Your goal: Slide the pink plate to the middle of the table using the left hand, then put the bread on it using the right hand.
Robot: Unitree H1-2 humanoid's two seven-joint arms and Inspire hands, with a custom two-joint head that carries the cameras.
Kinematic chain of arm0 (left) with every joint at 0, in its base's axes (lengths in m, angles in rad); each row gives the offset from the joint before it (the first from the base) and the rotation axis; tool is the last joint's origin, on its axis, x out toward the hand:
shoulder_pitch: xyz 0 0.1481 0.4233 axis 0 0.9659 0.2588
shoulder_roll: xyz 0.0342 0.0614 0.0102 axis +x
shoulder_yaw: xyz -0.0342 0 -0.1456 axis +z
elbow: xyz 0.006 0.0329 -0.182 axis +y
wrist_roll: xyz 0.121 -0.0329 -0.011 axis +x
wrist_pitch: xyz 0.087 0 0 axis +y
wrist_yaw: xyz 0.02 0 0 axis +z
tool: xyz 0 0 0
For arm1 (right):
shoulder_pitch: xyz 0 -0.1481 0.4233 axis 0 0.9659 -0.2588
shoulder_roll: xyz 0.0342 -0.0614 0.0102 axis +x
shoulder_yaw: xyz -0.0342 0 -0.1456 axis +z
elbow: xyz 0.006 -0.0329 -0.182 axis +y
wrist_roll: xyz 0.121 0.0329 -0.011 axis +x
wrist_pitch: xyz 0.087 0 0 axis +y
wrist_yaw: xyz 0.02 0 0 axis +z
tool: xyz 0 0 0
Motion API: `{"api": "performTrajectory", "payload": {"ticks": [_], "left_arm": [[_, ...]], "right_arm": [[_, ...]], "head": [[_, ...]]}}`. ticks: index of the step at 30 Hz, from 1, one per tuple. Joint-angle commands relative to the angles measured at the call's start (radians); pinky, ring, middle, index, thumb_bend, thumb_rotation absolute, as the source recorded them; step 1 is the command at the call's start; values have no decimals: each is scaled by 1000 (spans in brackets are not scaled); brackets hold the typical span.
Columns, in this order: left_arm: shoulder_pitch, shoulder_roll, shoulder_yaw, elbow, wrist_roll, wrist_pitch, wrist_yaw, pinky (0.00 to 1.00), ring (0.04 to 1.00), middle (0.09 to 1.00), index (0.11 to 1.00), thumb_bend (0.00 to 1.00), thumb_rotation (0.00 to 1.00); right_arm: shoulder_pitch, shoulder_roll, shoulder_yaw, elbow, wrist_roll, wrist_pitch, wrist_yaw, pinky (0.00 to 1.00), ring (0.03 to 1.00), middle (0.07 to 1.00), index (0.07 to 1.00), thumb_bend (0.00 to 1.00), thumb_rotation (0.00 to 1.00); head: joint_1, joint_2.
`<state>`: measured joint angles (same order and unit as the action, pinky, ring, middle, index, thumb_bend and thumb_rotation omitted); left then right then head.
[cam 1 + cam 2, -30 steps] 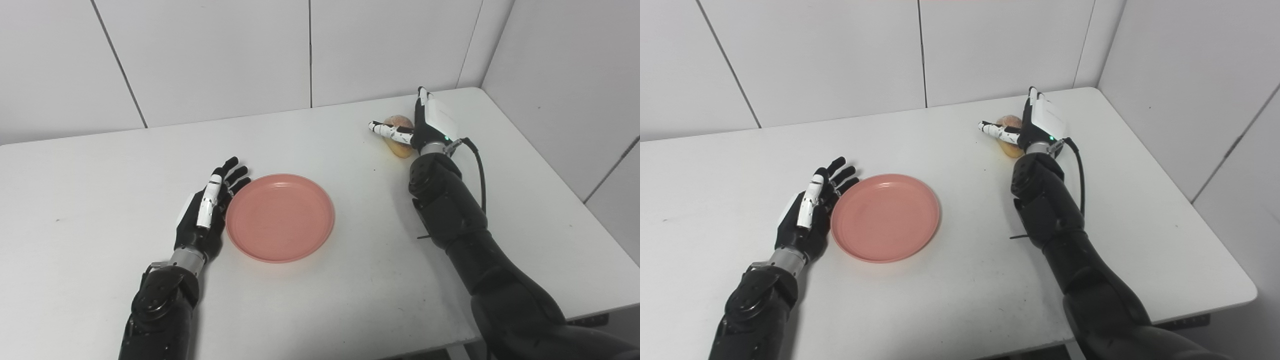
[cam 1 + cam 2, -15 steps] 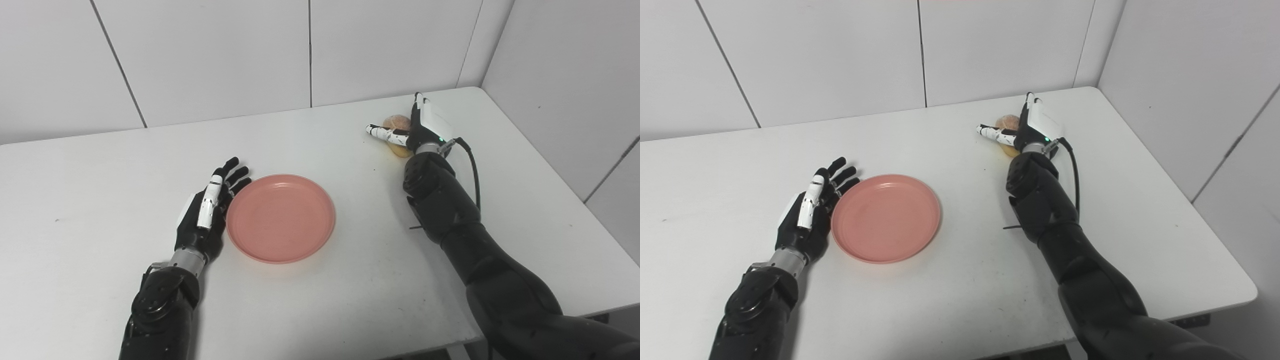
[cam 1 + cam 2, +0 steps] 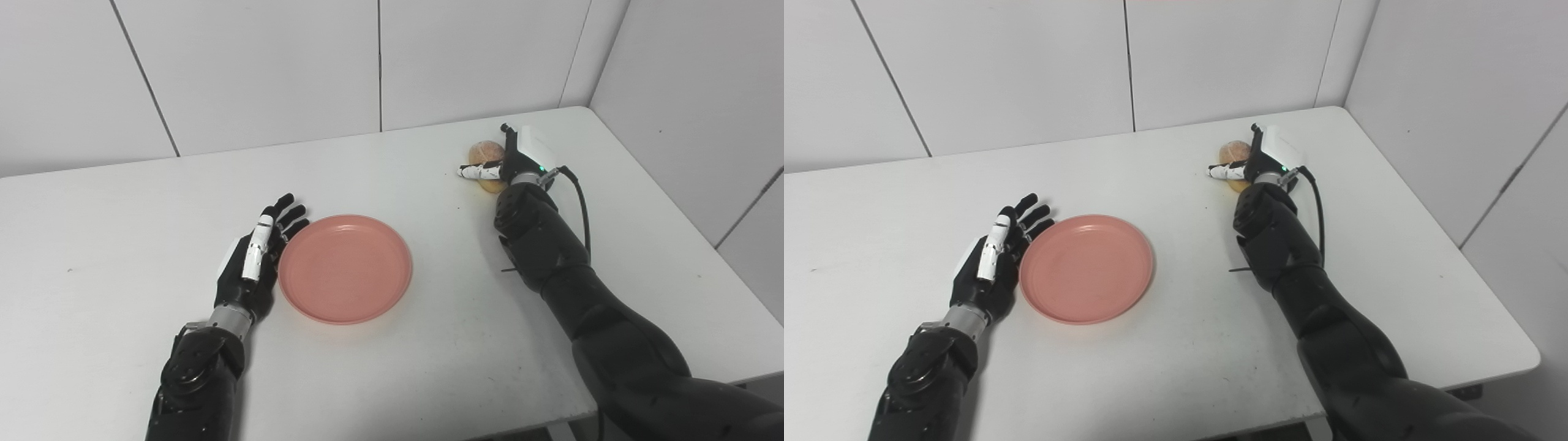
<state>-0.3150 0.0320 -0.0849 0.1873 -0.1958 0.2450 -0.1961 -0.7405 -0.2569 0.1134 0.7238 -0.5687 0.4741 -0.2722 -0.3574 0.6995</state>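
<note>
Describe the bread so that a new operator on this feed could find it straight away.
Start at the white table and go to its far right corner, where the two walls meet. There the right hand is right next to the bread, a small round golden-brown lump. It is the only food here; the pink plate is flat, bare and near the table's middle.

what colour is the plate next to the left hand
Pink, a plain salmon shade with no pattern. The plate shows best in the left eye view.
</note>
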Motion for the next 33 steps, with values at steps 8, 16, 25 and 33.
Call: {"api": "performTrajectory", "payload": {"ticks": [8,16,25,33], "left_arm": [[19,-7,-17,13,16,59,-6,886,882,897,893,348,1000],[16,-10,-15,20,13,63,-4,887,882,897,894,349,1000],[15,-15,-15,19,11,60,-5,888,887,901,901,342,1000],[11,-20,-17,30,13,58,-4,891,891,904,905,342,1000]], "right_arm": [[-53,-53,108,-25,-45,-38,10,291,357,453,489,531,139],[-57,-58,127,-27,-49,-41,0,303,377,459,514,519,30],[-36,-68,117,-130,-41,-23,35,288,369,448,529,519,0],[-3,-79,138,-338,-82,-7,140,259,342,432,535,517,1]], "head": [[8,5],[11,4],[26,2],[45,1]]}}
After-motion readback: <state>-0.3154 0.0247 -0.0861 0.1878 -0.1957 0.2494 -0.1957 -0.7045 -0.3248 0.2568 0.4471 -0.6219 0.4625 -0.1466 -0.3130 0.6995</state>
